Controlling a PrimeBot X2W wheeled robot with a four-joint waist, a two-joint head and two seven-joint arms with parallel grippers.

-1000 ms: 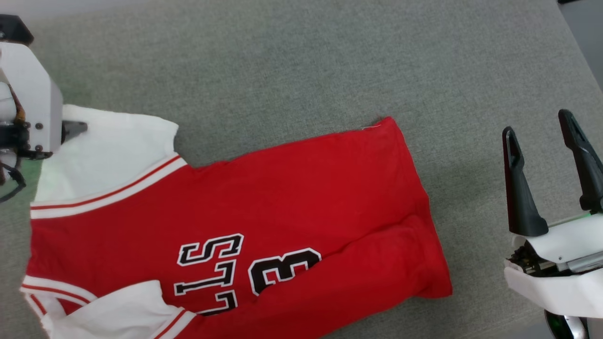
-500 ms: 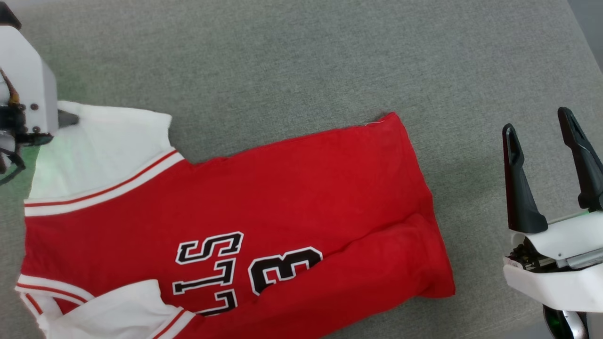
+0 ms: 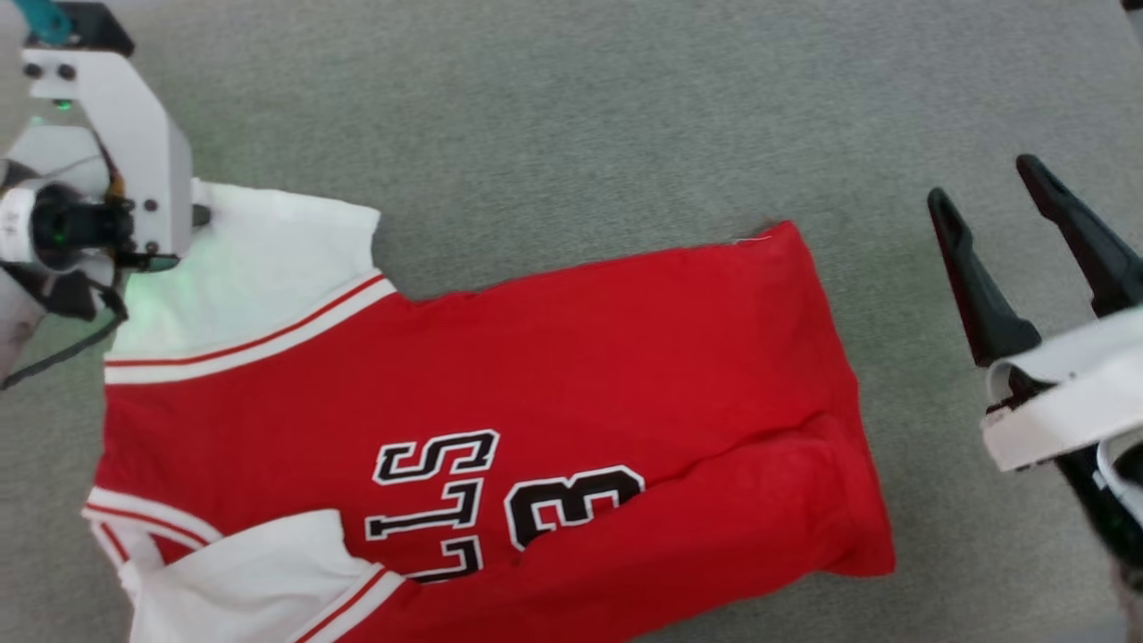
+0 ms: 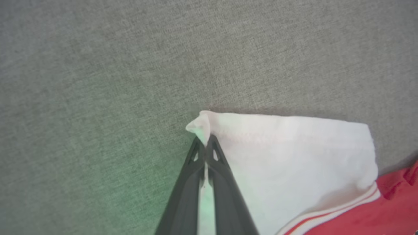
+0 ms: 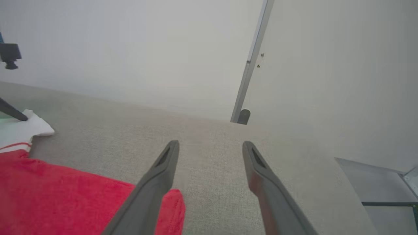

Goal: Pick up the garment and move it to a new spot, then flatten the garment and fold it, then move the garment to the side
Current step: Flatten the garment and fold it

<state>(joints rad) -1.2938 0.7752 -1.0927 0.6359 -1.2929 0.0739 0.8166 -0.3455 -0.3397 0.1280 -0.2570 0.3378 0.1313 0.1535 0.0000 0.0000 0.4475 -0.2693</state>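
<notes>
Pinching white sleeve corner (image 4: 200, 125) of garment (image 3: 554, 357) in left gripper (image 4: 205, 143), jaws pressed together, red body trailing off to its right. Holding right gripper (image 3: 982, 179) spread, empty, near the hem. Seemingly flattening; next needs an outward pull, taut.

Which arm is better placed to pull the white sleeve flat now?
Left. The left gripper is shut on the white sleeve at its corner; the right gripper stands open, off the jersey.
</notes>
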